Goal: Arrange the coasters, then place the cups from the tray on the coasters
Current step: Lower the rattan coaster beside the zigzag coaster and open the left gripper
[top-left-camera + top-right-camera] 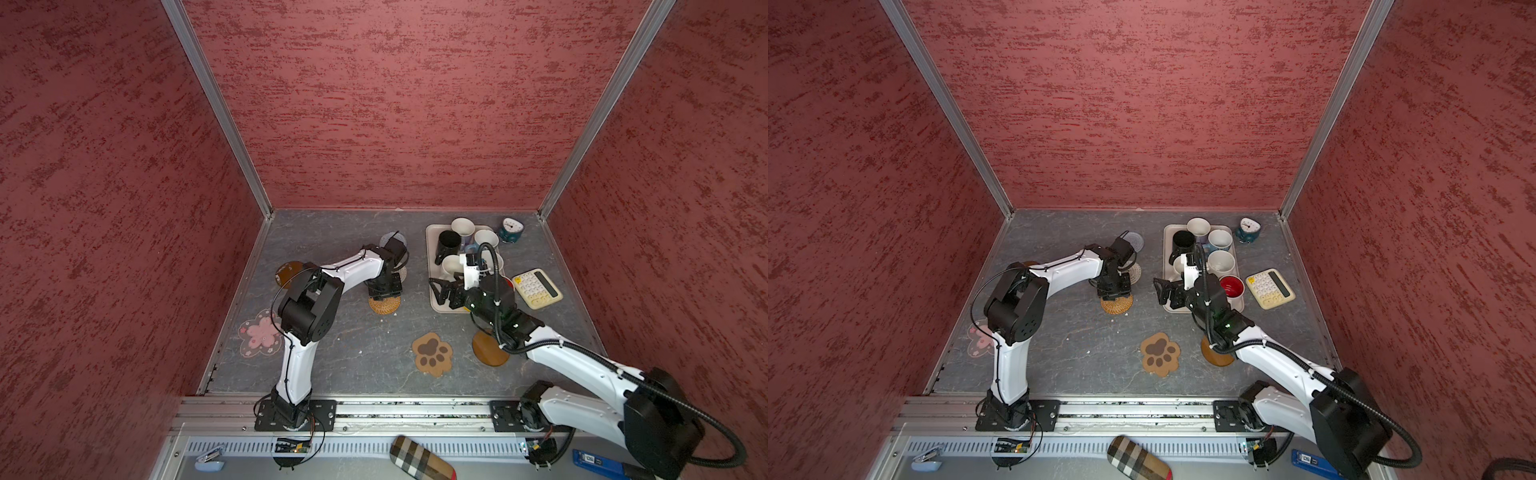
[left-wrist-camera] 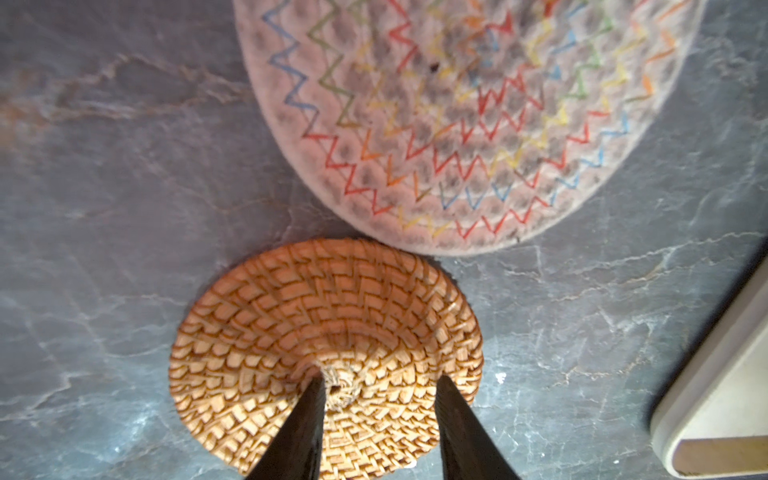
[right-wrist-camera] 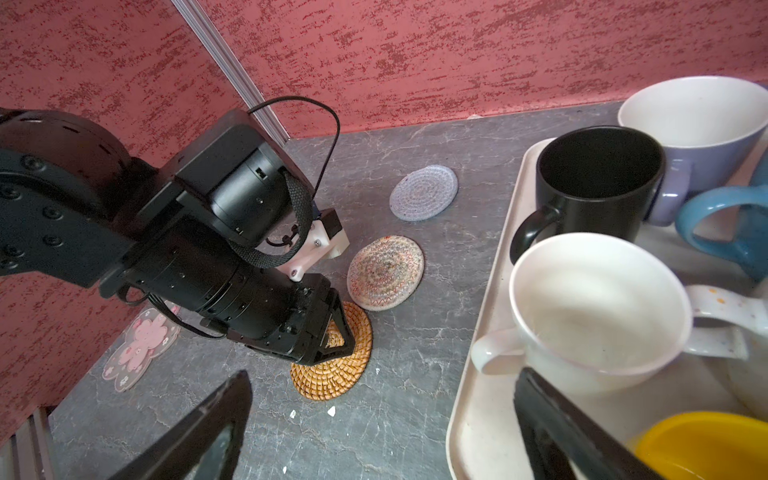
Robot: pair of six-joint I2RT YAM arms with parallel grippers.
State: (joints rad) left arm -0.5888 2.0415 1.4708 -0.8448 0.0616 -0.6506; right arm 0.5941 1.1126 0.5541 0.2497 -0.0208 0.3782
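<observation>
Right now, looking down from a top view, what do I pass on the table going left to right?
flower coaster → rattan coaster → paw coaster → wooden disc → calculator. Things that overlap these from left to right are left out.

No legible text anywhere (calculator [image 1: 537, 289] keys too small)

Tan rattan coaster [image 2: 332, 316] just beside the beige woven coaster [image 2: 457, 124]; mugs [image 3: 598, 303] upright, crowded on the cream tray [image 3: 478, 415].

Soft, even light, faint shadows — wide-angle bend at top-view edges; left wrist view blurry, esp. woven coaster [image 2: 457, 104].
</observation>
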